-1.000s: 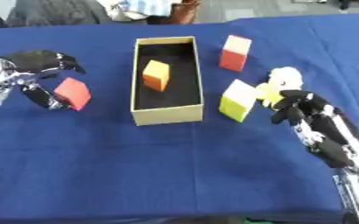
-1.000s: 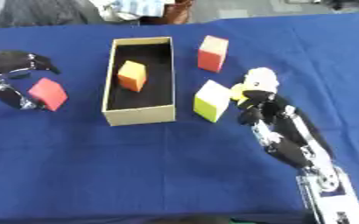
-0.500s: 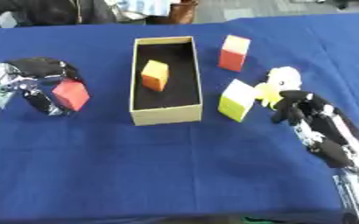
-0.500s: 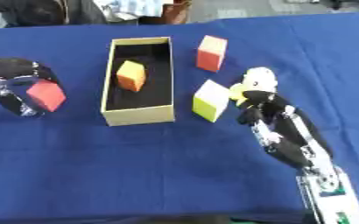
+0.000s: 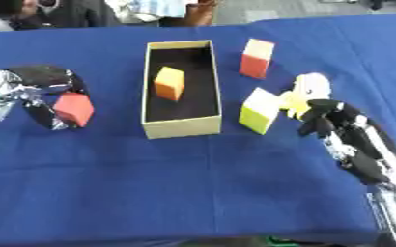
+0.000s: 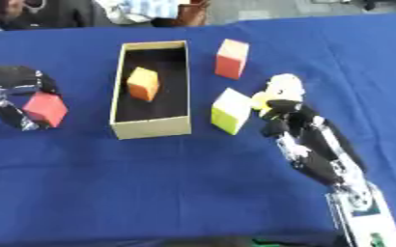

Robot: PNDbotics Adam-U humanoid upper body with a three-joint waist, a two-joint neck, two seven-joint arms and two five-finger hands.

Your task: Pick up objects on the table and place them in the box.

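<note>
In the left eye view, the left hand [image 5: 41, 91] at the middle left of the frame now has its fingers curled over the top of the red cube [image 5: 74, 109], with the thumb coming up below it. A second ago those fingers were spread beside the cube; half a second ago they had begun to wrap it. I judge this as the grasp closing, so the step in hand is picking the cube up, with the carry to the box [image 5: 180, 126] yet to come. The cube looks tilted onto a corner, but whether it has left the blue table [image 5: 193, 193] I cannot tell. The box stands right of it in the upper centre, well apart, with an orange block [image 5: 169, 83] already inside. The left forearm enters from the left edge, its wrist bent so the palm faces right.

In the right eye view, the right hand [image 6: 286, 113] sits right of centre, its arm running down to the lower right corner. It has barely shifted over the last second. Its fingers are curled downward and hold nothing, the fingertips just beside a small yellow-and-white toy [image 6: 279, 88] and the yellow-green block [image 6: 230, 111], which lies near the box's right wall. A red-and-cream block [image 6: 232, 58] stands untouched in the upper centre, beyond them.
</note>
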